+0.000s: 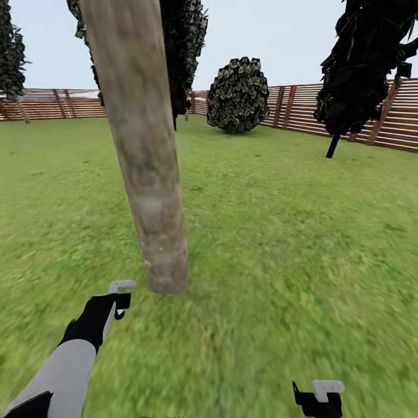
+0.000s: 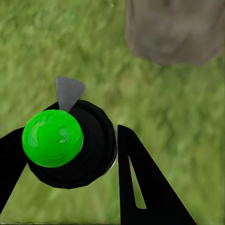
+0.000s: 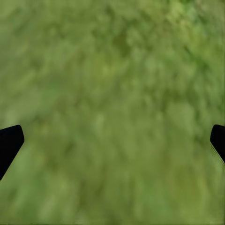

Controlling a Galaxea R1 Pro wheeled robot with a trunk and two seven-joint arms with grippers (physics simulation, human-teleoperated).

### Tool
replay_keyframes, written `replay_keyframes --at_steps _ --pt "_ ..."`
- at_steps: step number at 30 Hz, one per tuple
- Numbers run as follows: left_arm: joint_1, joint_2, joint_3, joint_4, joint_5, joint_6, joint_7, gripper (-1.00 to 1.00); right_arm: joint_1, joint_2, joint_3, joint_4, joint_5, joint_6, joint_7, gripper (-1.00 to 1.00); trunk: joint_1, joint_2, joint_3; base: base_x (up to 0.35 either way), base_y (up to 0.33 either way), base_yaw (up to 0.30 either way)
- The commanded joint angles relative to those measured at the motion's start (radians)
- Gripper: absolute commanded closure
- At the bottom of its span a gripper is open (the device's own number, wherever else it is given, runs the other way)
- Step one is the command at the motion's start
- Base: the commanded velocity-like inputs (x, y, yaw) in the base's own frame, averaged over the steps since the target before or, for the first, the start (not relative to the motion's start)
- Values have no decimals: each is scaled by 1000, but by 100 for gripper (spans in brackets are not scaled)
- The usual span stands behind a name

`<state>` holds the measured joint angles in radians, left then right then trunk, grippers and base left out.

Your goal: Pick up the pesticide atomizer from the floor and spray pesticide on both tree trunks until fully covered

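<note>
Nearest, at the lower right of the head view, the right gripper hangs low over the lawn; in its wrist view its two black fingertips stand wide apart with nothing but grass between them. At the lower left, the left gripper is clamped on the pesticide atomizer, a black round body with a bright green ball on top and a grey nozzle, held between the black fingers. Just beyond it stands the tree trunk, thick, mottled grey-tan, leaning slightly, its base near the left gripper. Farther off on the grass are a round dark bush and dark thin-stemmed trees, backed by the brown slat fence.
</note>
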<state>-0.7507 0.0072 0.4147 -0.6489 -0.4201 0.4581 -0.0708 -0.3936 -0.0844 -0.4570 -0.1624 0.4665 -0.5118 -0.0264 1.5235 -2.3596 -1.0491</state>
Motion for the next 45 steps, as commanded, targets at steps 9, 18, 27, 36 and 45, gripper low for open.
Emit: replay_keyframes --at_steps 9,18,27,36,45 --pt "-1 -2 4 6 -9 3 -8 100 -1 0 -7 0 9 -4 -3 -100 0 0 -1 7 -274 122" --pt "2 30 5 149 -17 -67 -8 100 -1 0 -8 0 8 -4 -3 -100 0 0 -1 204 -216 1" --pt "19 34 -2 255 -16 -74 -7 100 -1 -1 -7 1 9 -4 -3 -100 0 0 -1 241 -187 0" --pt "63 82 6 266 -10 -77 -7 100 -1 -2 -8 1 11 -4 -1 -100 0 0 -1 37 -24 0" --pt "83 136 6 260 -13 -76 -4 100 -1 -2 -8 1 11 -4 -3 -100 0 0 -1 0 0 0"
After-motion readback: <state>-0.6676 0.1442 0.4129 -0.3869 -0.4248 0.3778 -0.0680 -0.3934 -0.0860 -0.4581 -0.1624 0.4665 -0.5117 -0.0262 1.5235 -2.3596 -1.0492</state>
